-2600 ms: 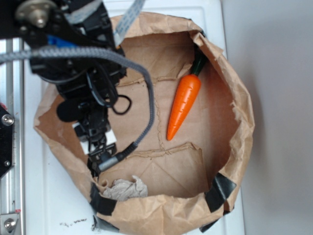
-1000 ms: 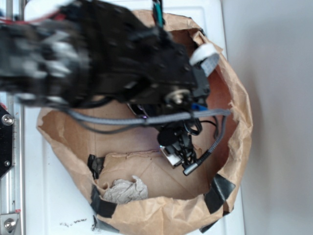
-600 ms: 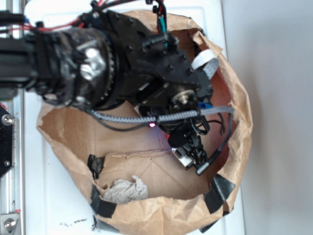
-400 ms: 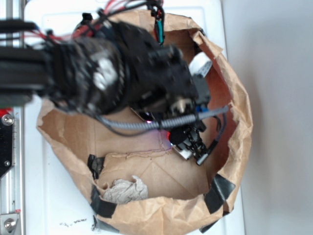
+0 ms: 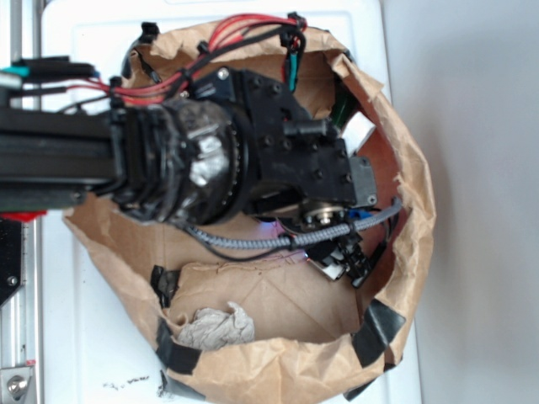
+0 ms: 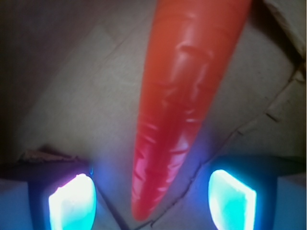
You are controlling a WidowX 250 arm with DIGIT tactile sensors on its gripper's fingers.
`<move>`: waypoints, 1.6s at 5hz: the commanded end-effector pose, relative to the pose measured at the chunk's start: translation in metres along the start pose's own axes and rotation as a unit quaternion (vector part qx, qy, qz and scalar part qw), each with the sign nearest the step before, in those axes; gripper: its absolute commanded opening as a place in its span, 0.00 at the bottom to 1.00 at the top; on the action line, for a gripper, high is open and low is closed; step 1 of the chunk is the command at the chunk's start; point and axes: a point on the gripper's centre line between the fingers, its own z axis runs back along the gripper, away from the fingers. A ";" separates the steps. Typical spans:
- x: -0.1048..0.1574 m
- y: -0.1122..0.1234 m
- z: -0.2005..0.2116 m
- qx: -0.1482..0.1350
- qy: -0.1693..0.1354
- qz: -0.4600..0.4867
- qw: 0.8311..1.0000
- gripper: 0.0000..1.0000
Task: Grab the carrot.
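A: What's there, counted?
B: One carrot (image 6: 180,105), one paper bag (image 5: 404,252), one crumpled paper wad (image 5: 215,326).
A: And fingers?
B: Two glowing fingertips (image 6: 72,203) on one gripper (image 6: 151,201).

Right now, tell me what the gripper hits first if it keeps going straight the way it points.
Most likely the carrot: its tip lies between the open gripper's two fingers, with the paper bag's floor beneath. Depth is unclear.

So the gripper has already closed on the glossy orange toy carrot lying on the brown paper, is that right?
Not closed. In the wrist view the gripper is open, its two glowing fingertips apart on either side of the glossy orange toy carrot's tip, not touching it. It does lie on the brown paper.
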 end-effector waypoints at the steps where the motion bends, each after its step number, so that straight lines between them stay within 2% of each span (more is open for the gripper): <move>1: 0.023 -0.008 0.012 -0.023 -0.083 0.073 0.994 1.00; 2: 0.038 -0.015 0.000 -0.005 -0.112 0.084 0.990 1.00; 4: 0.052 -0.027 -0.013 0.011 -0.092 0.082 0.992 1.00; 5: 0.052 -0.030 -0.014 0.012 -0.090 0.079 0.993 0.00; 7: 0.047 -0.024 -0.005 -0.002 -0.093 0.063 0.994 0.00; 8: 0.046 -0.024 -0.008 0.003 -0.094 0.059 0.994 0.00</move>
